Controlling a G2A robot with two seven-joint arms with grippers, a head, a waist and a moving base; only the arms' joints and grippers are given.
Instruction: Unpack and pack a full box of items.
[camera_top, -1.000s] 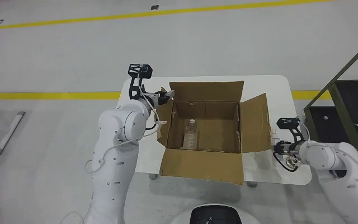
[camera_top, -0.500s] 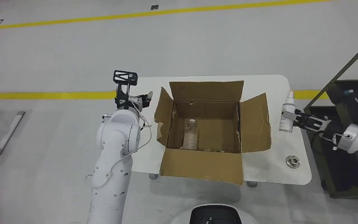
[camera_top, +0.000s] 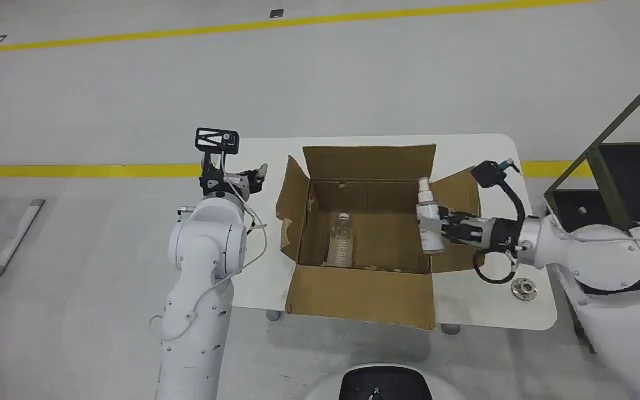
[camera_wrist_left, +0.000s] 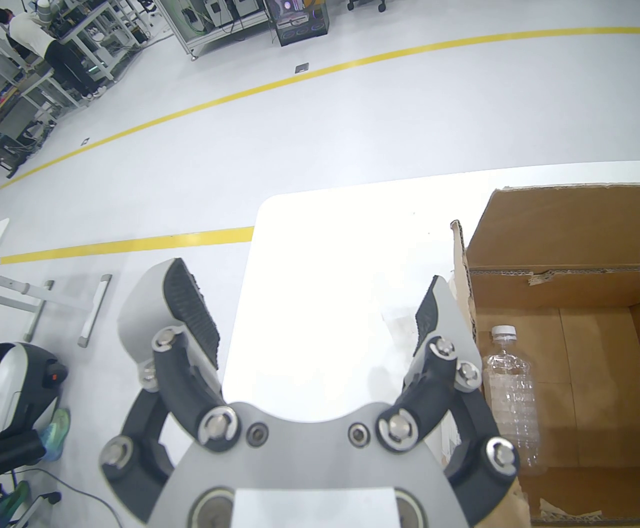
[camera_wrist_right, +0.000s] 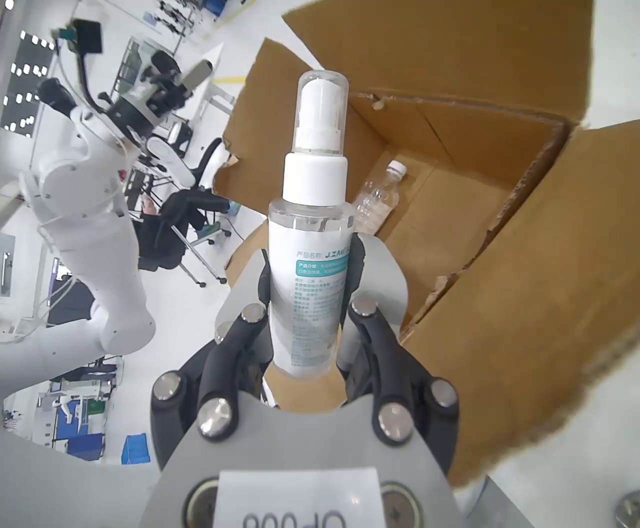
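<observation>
Right gripper (camera_wrist_right: 310, 262) clamped tight on the spray bottle (camera_wrist_right: 314, 190), bottle held over the open cardboard box's (camera_top: 362, 292) right inner edge, clear water bottle (camera_top: 341, 240) lying inside, left gripper (camera_wrist_left: 306, 305) spread wide above the table's (camera_top: 470, 152) left side.

Box (camera_top: 360, 292) roomy beside lone water bottle (camera_top: 341, 240)

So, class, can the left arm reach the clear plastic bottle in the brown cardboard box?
Probably yes: the brown cardboard box is open-topped and the left gripper empty, though its raised flap stands before the bottle.
</observation>
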